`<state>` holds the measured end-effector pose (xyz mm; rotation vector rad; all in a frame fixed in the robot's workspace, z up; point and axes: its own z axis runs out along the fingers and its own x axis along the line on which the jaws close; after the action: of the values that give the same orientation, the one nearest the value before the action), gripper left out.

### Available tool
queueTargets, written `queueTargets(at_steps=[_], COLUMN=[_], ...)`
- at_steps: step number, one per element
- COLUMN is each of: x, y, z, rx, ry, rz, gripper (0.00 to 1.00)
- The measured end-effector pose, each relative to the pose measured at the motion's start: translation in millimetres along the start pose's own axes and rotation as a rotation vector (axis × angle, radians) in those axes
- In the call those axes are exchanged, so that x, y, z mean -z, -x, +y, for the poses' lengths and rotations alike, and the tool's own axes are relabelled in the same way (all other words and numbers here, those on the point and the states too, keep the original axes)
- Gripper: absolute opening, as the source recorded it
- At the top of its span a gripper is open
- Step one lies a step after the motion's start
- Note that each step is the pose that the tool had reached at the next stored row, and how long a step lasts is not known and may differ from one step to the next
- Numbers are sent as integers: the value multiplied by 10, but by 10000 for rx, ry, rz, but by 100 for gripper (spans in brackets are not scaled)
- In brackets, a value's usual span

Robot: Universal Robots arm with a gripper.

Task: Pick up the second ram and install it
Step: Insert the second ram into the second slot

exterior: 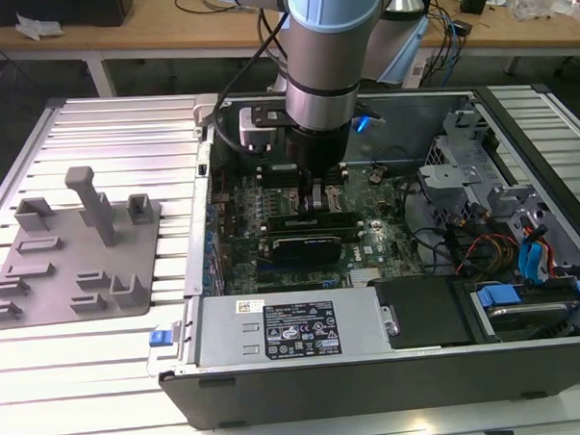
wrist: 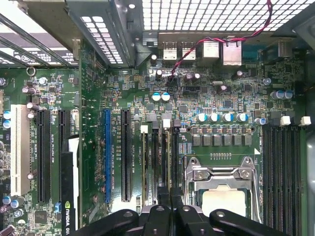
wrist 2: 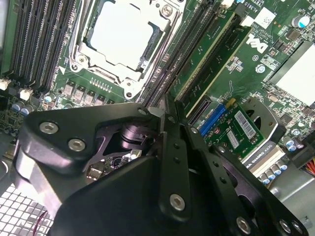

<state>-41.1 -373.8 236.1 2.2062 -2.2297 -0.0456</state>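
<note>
My gripper (exterior: 313,199) reaches down into the open computer case (exterior: 277,372), over the motherboard's memory slots. In both wrist views its black fingers (wrist: 158,216) are closed together with only a thin seam between them (wrist 2: 162,115). The second ram (wrist: 170,157) is a thin stick standing on edge in a slot beside the processor socket (wrist: 221,196). It runs out from between my fingertips, and its lower edge is hidden in the slot. Another stick (wrist: 150,162) stands in the neighbouring slot.
A wide black card (exterior: 310,244) lies across the board just in front of the gripper. The grey fixture plate (exterior: 70,256) with upright posts sits on the slatted table at the exterior view's left. Drive bays and cables (exterior: 503,237) crowd the case's right side.
</note>
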Motion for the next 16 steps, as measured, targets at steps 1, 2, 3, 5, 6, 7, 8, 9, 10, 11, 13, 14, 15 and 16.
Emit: queueTargets(at_steps=[1,2,3,5,6,7,8,9,10,11,13,14,15,16], x=[-1,-5,-13,-22,-27,-36,-43,-48,-55,-55,-77,-77,-78,-78], y=[0,-1,0,0,-1,0,0,-1,-1,-1,-2,-2,-1,-1], z=[0,0,0,-1,-1,-1,-1,-1,-1,-1,-2,-2,-2,-2], rx=[0,0,0,0,0,1,0,0,0,0,1,0,0,0], ry=[1,1,0,0,1,-1,-1,0,1,1,1,1,0,0], rz=[1,2,-1,0,2,-2,-3,0,1,2,1,2,0,0], gripper=[9,9,9,9,9,9,9,9,9,9,9,9,9,9])
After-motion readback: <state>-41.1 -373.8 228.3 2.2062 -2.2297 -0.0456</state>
